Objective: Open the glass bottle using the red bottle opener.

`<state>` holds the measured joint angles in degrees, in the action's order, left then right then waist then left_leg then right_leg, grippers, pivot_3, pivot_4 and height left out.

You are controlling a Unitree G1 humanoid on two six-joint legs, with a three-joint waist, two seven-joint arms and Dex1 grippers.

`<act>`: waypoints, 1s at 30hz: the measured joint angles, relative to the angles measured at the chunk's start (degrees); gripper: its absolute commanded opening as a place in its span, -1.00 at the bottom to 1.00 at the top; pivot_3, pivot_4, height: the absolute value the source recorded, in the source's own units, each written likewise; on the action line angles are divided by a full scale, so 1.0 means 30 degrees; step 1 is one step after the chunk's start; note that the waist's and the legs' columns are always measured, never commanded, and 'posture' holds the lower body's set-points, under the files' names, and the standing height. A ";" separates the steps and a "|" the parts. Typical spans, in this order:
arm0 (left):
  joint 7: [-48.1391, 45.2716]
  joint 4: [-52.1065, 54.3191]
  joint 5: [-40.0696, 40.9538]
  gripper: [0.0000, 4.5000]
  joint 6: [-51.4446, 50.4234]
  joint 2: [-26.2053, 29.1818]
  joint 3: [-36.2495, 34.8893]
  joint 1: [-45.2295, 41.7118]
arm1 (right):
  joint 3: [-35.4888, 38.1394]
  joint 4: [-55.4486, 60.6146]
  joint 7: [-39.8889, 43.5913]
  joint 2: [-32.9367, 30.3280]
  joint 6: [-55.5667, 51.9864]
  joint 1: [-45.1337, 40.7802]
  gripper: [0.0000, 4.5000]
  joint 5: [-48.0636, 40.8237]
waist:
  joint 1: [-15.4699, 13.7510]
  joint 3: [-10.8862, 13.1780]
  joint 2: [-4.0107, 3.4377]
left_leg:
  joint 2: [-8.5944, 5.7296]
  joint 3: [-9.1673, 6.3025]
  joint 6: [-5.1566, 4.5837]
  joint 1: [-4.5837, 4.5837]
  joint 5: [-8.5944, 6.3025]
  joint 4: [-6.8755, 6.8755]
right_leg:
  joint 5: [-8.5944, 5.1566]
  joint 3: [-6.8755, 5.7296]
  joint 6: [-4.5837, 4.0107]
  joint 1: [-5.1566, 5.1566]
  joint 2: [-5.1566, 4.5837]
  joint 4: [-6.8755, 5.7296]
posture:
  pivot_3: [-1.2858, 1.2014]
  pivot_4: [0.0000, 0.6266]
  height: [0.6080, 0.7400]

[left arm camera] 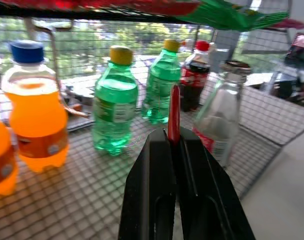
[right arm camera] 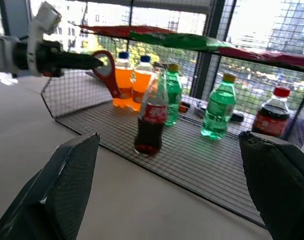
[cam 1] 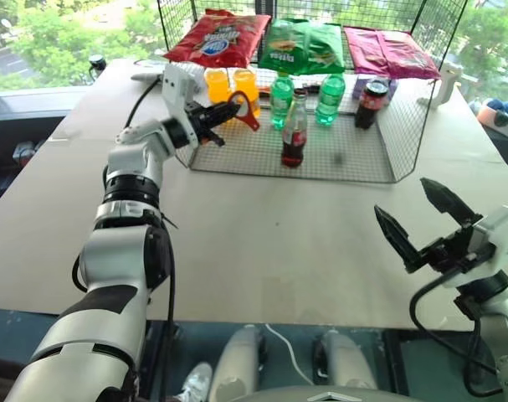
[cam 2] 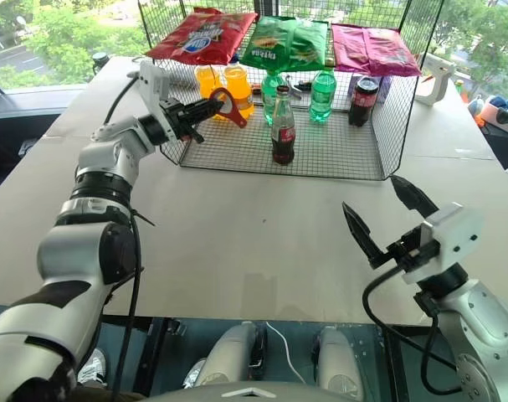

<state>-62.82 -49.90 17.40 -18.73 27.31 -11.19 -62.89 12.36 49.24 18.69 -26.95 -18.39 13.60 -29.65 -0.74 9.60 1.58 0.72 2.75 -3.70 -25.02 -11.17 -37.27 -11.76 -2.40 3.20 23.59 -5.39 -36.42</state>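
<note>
- The left tool (cam 1: 223, 115) is clamped tight on the handle of the red bottle opener (cam 1: 244, 110), raised above the wire basket's (cam 1: 337, 155) floor near its left wall, the arm reaching in over that side.
- The opener's narrow head sticks out past the left tool's fingertips, toward the glass bottle (cam 1: 294, 131); opener and bottle are near but apart.
- In the left wrist view the opener (left arm camera: 174, 114) shows edge-on as a thin red strip rising from between the closed black fingers (left arm camera: 154, 190).
- The glass bottle stands upright on the basket's mesh floor, just beyond the opener's head and to the right of the left tool, its cap still on.
- Two orange bottles (cam 1: 232, 85) stand just behind the left tool; two green bottles (cam 1: 281, 100) stand behind the glass bottle, and a dark bottle with a red cap (cam 1: 372, 104) sits further right.
- Three snack bags (cam 1: 304, 46) lie across the basket's top.
- The right tool (cam 1: 421, 219) hovers over the bench (cam 1: 262, 243) in front of the basket, well apart from the glass bottle, its two fingers spread wide with nothing between them.
</note>
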 measured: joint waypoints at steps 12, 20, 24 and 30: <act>0.6326 1.2843 0.8120 -0.99 -1.4790 -0.3099 -0.2560 0.3704 | -0.5309 0.0607 -0.2004 -0.4881 -0.7595 -0.8568 1.00 0.3260 | -0.0064 0.0002 -0.0002 | -0.0012 -0.0016 0.0000 0.0015 0.0002 -0.0053 | -0.0010 0.0017 0.0004 -0.0001 -0.0015 -0.0062 | 0.03 -0.52 1.00; 1.6653 1.3366 0.9965 -0.99 -2.0967 -0.8988 -0.7348 0.2418 | -1.3638 -0.2648 -0.2678 -0.7764 -0.6421 -1.2230 1.00 1.6812 | -0.0024 0.0021 0.0040 | -0.0053 -0.0017 0.0008 -0.0007 0.0009 -0.0055 | -0.0015 0.0027 0.0159 0.0017 -0.0018 -0.0068 | 0.03 -0.52 1.00; 2.0063 1.2869 1.0585 -0.99 -2.1984 -1.0920 -0.9916 0.1241 | -1.4717 -0.3919 -0.2386 -0.6701 -0.6295 -1.2694 1.00 2.0237 | 0.0021 0.0021 0.0040 | -0.0055 -0.0013 0.0016 0.0003 0.0013 -0.0053 | -0.0018 0.0031 0.0170 0.0013 -0.0012 -0.0067 | 0.03 -0.52 1.00; 2.3610 1.2220 1.1526 -0.99 -2.2415 -1.1795 -1.2106 0.0810 | -1.5185 -0.5874 -0.1229 -0.4435 -0.6212 -1.3289 1.00 2.3630 | -0.0007 0.0024 0.0044 | -0.0086 -0.0020 0.0091 0.0005 0.0055 -0.0047 | -0.0014 0.0030 0.0166 0.0011 -0.0007 -0.0070 | 0.03 -0.52 1.00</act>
<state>8.01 -13.24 51.98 -85.97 -8.07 -47.51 -60.46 -33.20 31.61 15.00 -40.25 -37.03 -26.27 41.24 -0.76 9.67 1.71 0.46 2.69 -3.43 -25.01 -11.00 -37.42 -11.80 -2.31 3.70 23.62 -5.42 -36.63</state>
